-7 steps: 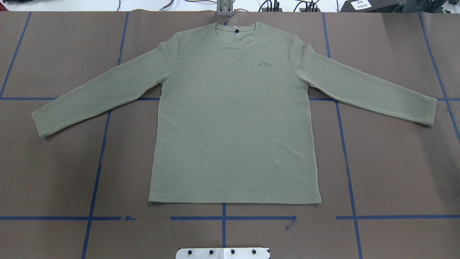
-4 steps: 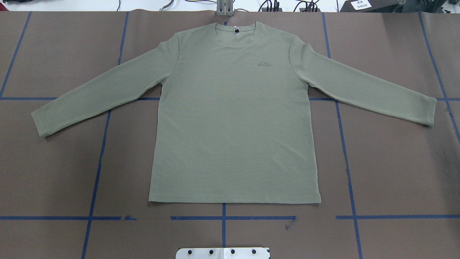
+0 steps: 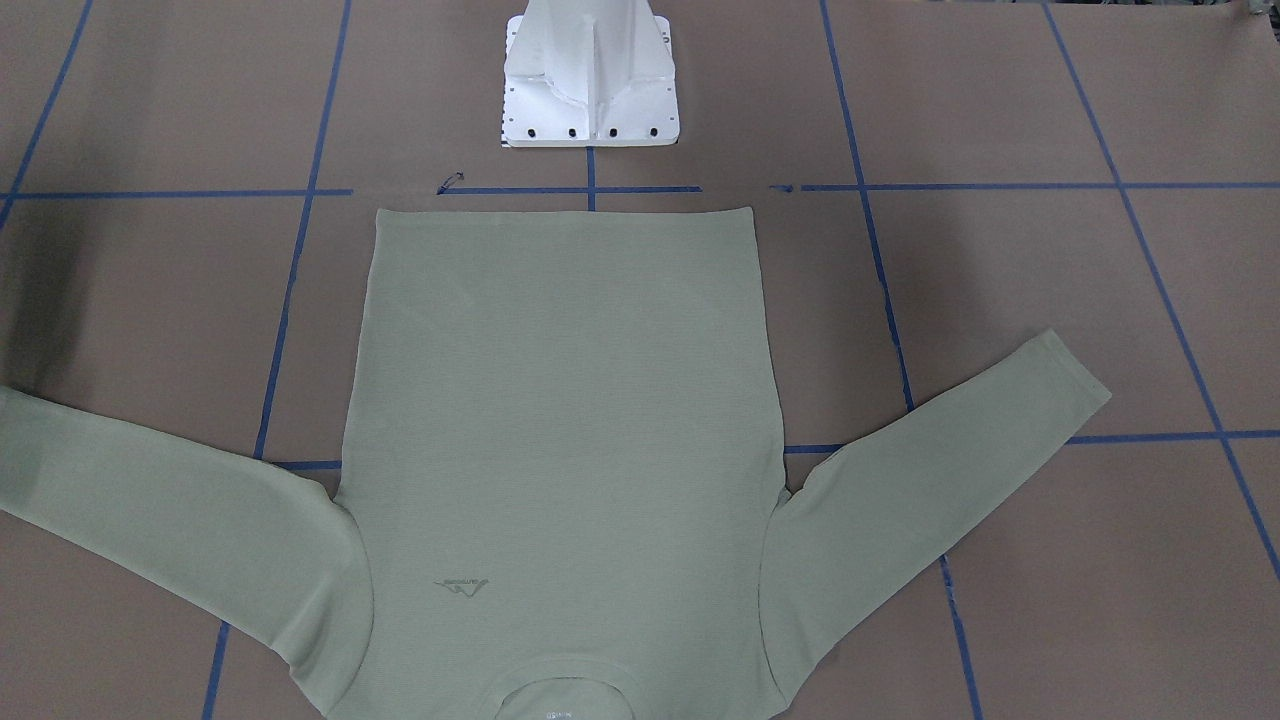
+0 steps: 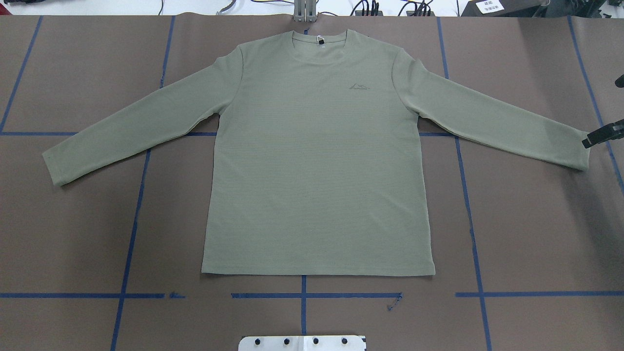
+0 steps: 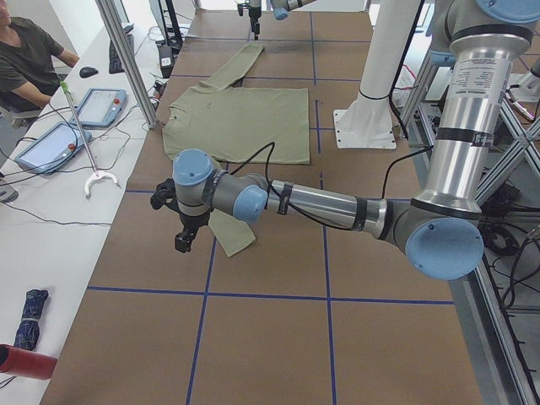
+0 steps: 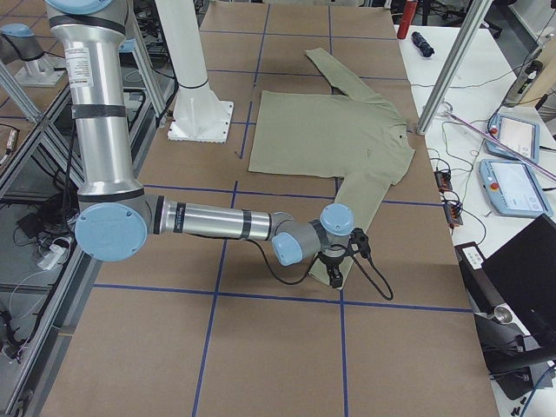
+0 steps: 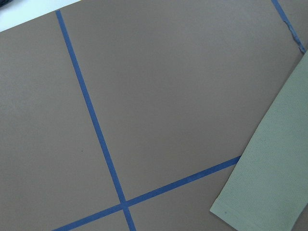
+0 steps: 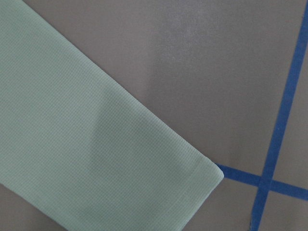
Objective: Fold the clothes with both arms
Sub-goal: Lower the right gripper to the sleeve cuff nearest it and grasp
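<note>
The pale sage-green shirt lies flat and face up on the brown table, sleeves spread, neckline at the far edge; it also shows in the front-facing view. Two black prongs of my right gripper enter at the overhead view's right edge, spread wide apart, one beside the right sleeve cuff. The right wrist view shows that cuff close below. My left gripper hovers high above the table near the left sleeve cuff; it is open. The left wrist view shows the cuff at lower right.
The white pedestal base stands at the robot's side of the table, near the shirt's hem. Blue tape lines cross the table. Beyond the neckline a side table holds tablets and cables, with an operator seated there.
The black prongs of my right gripper have come into the overhead view at the right edge, by the right cuff. The shirt has not moved.
</note>
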You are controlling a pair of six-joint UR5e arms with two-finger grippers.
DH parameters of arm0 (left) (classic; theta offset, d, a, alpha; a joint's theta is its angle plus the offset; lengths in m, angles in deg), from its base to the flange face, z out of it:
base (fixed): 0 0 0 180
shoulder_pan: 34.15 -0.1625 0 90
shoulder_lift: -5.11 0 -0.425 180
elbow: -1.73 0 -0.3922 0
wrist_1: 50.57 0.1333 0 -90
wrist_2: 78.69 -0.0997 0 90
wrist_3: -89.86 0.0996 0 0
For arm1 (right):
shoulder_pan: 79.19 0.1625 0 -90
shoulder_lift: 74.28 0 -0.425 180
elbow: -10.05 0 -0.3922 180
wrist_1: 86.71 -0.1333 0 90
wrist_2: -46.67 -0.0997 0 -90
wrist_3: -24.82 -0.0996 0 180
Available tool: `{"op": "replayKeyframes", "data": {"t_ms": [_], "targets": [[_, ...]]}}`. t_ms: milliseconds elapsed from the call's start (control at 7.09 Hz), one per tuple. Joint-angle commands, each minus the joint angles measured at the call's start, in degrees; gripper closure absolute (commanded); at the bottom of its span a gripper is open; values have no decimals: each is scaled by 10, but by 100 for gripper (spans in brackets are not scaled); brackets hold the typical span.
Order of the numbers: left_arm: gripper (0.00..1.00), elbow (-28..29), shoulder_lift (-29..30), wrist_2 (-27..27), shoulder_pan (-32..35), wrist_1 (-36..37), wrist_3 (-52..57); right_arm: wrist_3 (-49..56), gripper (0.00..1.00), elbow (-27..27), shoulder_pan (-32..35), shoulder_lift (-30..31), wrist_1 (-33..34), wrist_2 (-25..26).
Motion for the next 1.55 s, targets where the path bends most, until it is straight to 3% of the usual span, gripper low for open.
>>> {"op": "replayKeyframes", "data": {"t_ms": [0,1128,1269,1410], "targets": [[0,-1,-2,1,0,-1,-2,-3,0,-50,-11,-21,-2,0],[0,-2,-2,1,1,-6,-1,-1,1,-75,-20,-22,-1,-24],[0,-2,-2,1,1,-6,-1,-1,6,-75,-20,-22,-1,-24],[0,-1,-2,0,1,-6,-1,-3,26,-75,-21,-23,-1,-25]]}}
